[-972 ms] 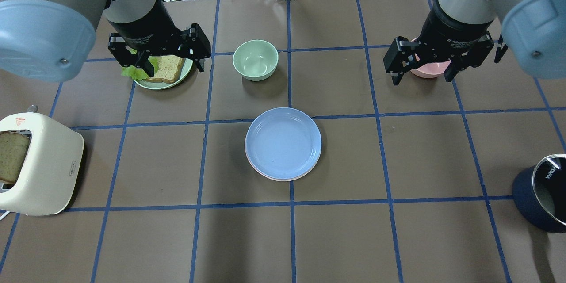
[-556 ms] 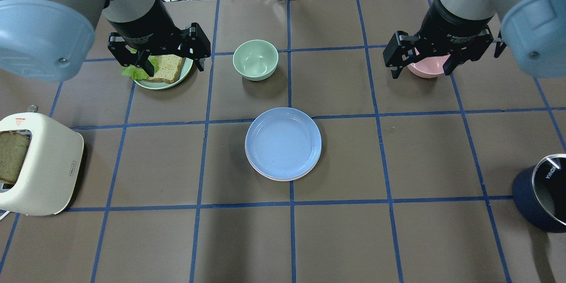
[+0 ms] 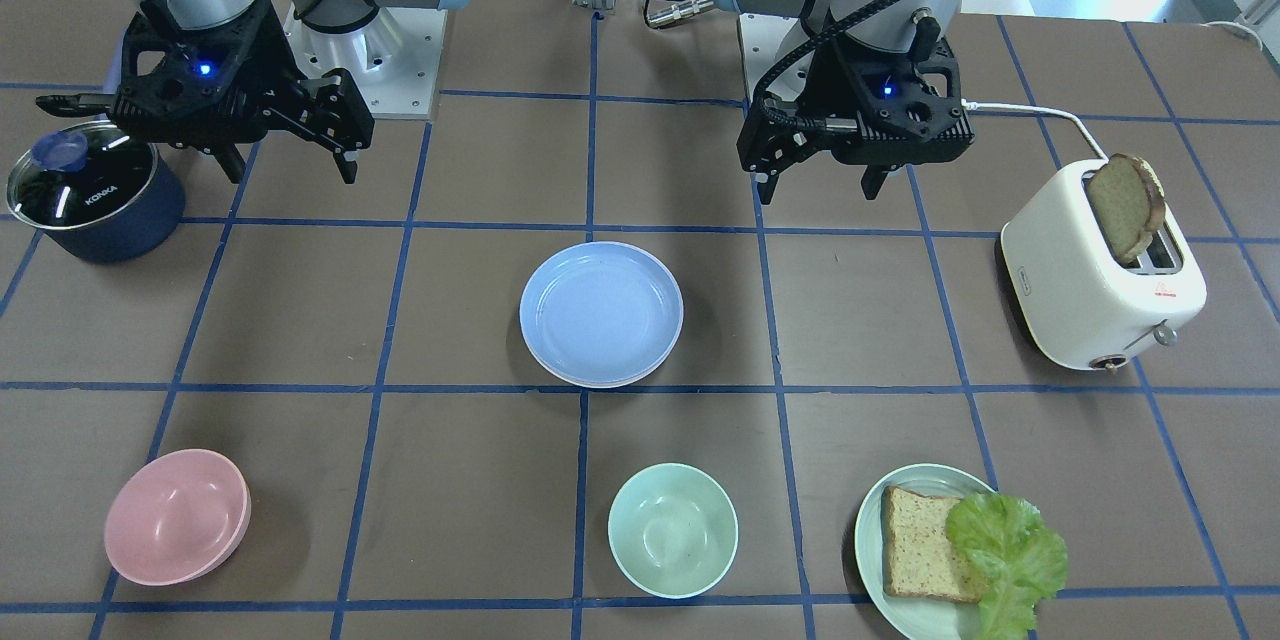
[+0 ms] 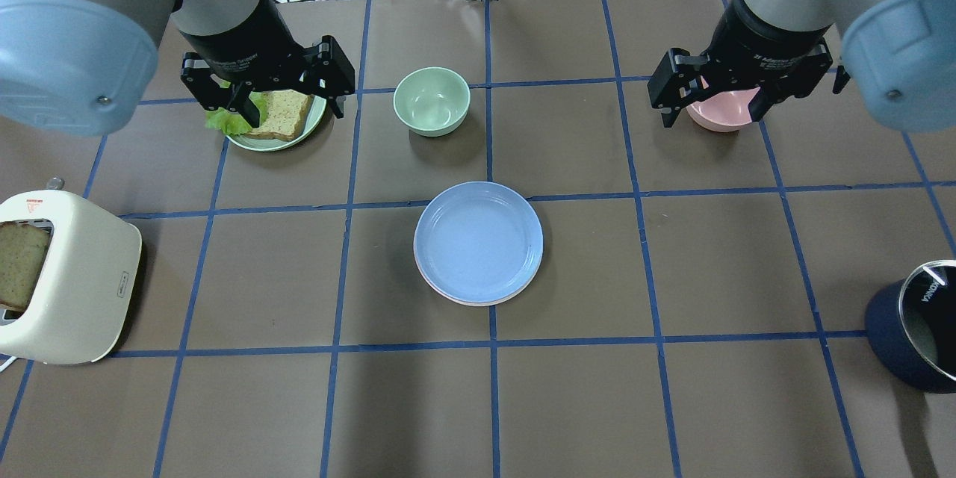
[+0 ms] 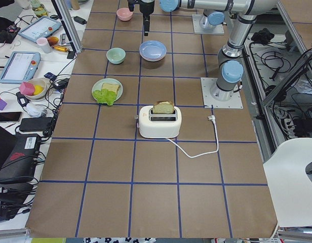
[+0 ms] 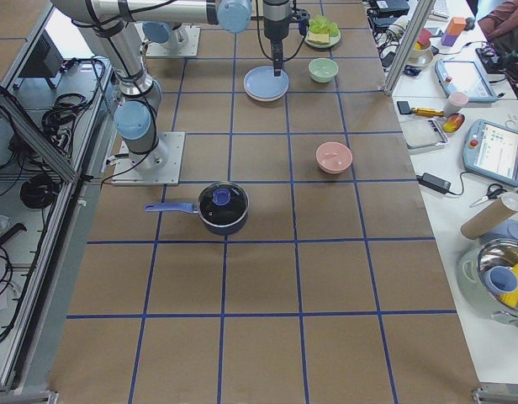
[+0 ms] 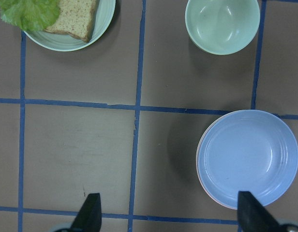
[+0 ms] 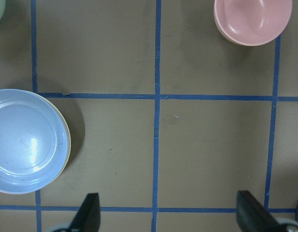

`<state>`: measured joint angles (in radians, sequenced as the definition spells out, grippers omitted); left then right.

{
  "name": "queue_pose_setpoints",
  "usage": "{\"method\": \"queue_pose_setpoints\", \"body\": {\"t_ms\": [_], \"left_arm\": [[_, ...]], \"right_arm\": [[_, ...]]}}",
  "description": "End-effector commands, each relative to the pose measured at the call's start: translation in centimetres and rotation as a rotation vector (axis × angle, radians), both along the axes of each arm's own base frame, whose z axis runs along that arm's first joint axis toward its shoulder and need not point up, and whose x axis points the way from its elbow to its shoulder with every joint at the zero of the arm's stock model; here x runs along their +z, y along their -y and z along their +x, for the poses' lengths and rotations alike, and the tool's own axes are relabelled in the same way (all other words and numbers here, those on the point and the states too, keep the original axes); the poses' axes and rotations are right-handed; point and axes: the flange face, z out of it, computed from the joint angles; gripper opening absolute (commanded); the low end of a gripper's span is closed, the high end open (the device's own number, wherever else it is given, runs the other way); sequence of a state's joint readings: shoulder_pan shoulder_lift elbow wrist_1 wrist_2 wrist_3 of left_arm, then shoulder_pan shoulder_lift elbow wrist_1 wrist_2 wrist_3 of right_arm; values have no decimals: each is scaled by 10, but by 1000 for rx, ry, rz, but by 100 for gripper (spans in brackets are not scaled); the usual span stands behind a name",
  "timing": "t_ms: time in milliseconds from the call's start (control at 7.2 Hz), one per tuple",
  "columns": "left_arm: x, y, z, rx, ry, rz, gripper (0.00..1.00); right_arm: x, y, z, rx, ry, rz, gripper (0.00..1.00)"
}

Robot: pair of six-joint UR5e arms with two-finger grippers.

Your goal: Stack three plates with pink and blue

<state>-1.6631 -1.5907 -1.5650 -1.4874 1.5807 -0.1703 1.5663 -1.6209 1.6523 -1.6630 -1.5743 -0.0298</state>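
You had the blue plate [image 4: 478,239] at the centre of the table [image 4: 717,269], lying on top of the stack, with the rim of the pink plate [image 4: 472,303] peeping out from under its 6 o'clock edge. The overhead view did not show for certain whether a cream plate lay beneath them. Taking that stack as the middle of the dial in the overhead view, your left gripper [image 4: 293,113] hung at 10 o'clock with its fingers spread wide and nothing between them, above bare table between the stack and the toaster. Your right gripper [image 4: 711,116] hung at 2 o'clock, likewise spread and empty, above bare table between the stack and the pot. The mint bowl [image 4: 432,101] stood at 11 o'clock, apart from the stack. The toaster [image 4: 71,280] stood at 9 o'clock and the pot [image 4: 915,336] at 4 o'clock, both well apart from the plates.
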Motion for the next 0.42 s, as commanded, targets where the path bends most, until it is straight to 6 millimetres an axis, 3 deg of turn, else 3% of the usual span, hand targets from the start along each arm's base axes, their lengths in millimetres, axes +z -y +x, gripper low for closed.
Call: {"method": "queue_pose_setpoints", "body": {"t_ms": [0, 278], "left_arm": [[3, 0, 1, 2, -3, -6, 100], [1, -6, -2, -4, -1, 0, 100]], "right_arm": [[-6, 2, 0, -1, 5, 18, 100], [-21, -1, -1, -2, -1, 42, 100]]}}
